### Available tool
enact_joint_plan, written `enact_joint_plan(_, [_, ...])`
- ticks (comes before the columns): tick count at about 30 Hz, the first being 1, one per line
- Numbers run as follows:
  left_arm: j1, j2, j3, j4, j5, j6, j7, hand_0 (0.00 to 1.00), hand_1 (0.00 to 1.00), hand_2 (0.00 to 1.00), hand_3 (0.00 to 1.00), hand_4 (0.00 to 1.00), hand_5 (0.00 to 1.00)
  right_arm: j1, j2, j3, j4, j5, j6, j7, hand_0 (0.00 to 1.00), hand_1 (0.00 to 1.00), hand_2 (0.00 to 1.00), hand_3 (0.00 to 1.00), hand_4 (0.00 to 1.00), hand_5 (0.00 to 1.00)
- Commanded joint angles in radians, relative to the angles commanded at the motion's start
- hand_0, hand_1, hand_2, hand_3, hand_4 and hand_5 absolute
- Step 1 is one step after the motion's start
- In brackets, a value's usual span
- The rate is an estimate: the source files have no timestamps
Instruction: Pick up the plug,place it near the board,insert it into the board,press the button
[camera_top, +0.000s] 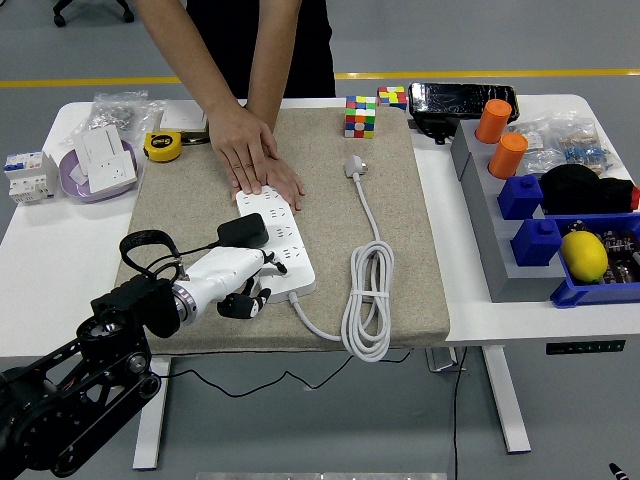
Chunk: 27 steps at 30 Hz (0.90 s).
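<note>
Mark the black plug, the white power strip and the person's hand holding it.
black plug (243, 231), head view, on its top face.
white power strip (292, 243), head view, on its socket face.
person's hand (255, 155), head view, on its back.

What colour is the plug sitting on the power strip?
Black; the plug shows best in the head view.

left robot hand at power strip near end, black plug seated — person's hands pinning far end.

I have one view only: high on my side, looking forward and down over the whole table.
</note>
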Motion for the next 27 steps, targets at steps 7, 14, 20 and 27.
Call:
enact_joint_plan(7, [-0.001, -0.001, 0.002, 0.007, 0.003, 0.009, -0.001, 0.154, 0.004, 0.144, 0.76, 0.47, 0.002, -0.001, -0.001, 0.001, 0.0, -0.003, 0.0, -0.002, 0.848, 0.783, 0.766, 0.807, 0.998, 0.998])
enact_joint_plan(14, [0.001, 0.001, 0.007, 0.012, 0.003, 0.01, -0.002, 0.154, 0.005, 0.144, 0.759, 0.471, 0.002, -0.003, -0.001, 0.002, 0.0, -0.003, 0.0, -0.002, 0.848, 0.783, 0.766, 0.807, 0.998, 0.998])
enact_joint_plan(20, [0.001, 0.0, 0.016, 0.022, 0.004, 0.006, -0.001, 0.154, 0.004, 0.144, 0.759, 0.473, 0.002, -0.003, -0.002, -0.001, 0.0, -0.001, 0.0, -0.001, 0.848, 0.782, 0.766, 0.807, 0.998, 0.998])
enact_joint_plan(27, [-0.001, 0.0, 0.015, 0.024, 0.005, 0.008, -0.003, 0.154, 0.005, 0.144, 0.747, 0.473, 0.002, 0.0, -0.001, 0.002, 0.0, -0.002, -0.001, -0.002, 0.847, 0.782, 0.766, 0.807, 0.998, 0.998])
